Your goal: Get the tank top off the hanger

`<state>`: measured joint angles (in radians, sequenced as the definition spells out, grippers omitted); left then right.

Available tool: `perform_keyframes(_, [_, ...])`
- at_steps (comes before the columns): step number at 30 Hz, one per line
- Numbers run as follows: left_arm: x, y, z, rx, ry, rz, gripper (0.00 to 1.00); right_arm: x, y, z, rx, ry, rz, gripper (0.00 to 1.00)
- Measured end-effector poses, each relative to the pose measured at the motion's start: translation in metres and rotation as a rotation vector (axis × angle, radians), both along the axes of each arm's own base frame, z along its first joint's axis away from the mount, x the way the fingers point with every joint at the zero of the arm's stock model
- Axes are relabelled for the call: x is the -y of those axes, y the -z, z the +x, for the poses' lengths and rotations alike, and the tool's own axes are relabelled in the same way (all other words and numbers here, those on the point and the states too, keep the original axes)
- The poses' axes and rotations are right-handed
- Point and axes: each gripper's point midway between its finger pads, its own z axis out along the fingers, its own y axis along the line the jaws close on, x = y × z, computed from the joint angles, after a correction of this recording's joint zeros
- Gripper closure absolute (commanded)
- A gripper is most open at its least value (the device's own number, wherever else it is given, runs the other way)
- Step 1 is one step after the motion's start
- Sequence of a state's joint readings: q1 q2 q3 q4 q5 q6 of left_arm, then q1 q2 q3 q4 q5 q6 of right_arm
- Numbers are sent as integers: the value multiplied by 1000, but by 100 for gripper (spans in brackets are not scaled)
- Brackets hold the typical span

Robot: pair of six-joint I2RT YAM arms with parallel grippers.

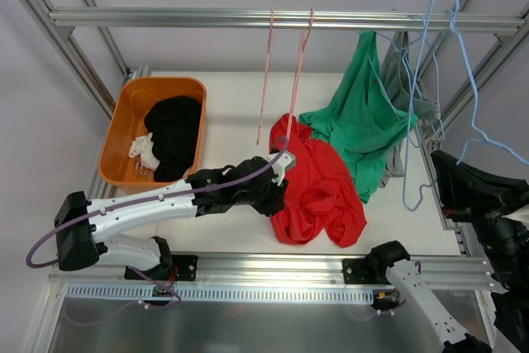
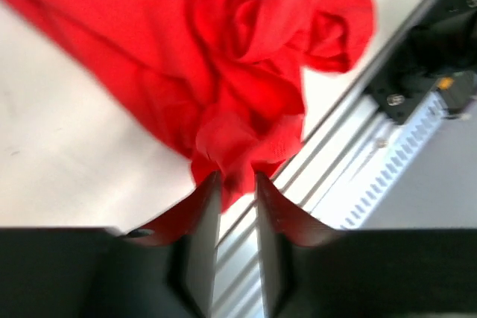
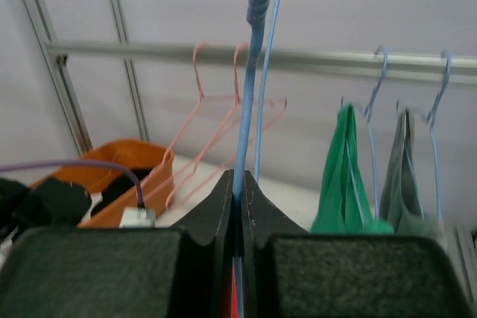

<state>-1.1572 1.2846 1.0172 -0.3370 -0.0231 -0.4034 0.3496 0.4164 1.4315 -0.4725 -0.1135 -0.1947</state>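
Holding the blue hanger up off the table, the right gripper pinched the bare wire, jaws pressed together. No cloth showed on that wire in the wrist view, so the hanger read as emptied. The red tank top lay crumpled on the table in front of the arms, its far edge meeting the green garment. The left gripper sat low at the left edge of the heap, jaws slightly spread, with a fold of red at the very tips (gripped or merely resting there: could not tell). Judgement: the low, parted pose suited letting the cloth go onto the table, and the raised hanger kept wire and fabric from tangling again. Removal looked essentially complete.
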Motion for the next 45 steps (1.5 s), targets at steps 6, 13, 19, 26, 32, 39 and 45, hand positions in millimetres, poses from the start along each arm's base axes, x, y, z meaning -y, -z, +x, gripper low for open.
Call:
perform_keyframes(6, [-24,-1,4,30,-69,26,2,4,78,0,-387,23,-132,100])
perform_keyframes(13, [-28,-30,-10,37,-5,-61,1,-11,135,46,-739,37,-247,100])
perform_keyframes(19, [-28,-33,-27,7,86,-91,1,-25,129,93,-838,52,-294,100])
perform_keyframes(26, [-38,-21,-33,-7,90,-74,1,-53,82,163,-793,33,-294,100])
perform_keyframes(32, [-45,-17,-36,-8,88,-77,1,-80,96,222,-847,1,-323,100])
perform_keyframes(39, [-52,-15,-39,-11,80,-86,1,-94,123,265,-907,4,-359,100])
perform_keyframes(45, [-53,-7,-36,-22,49,-64,1,-93,145,268,-958,19,-377,100])
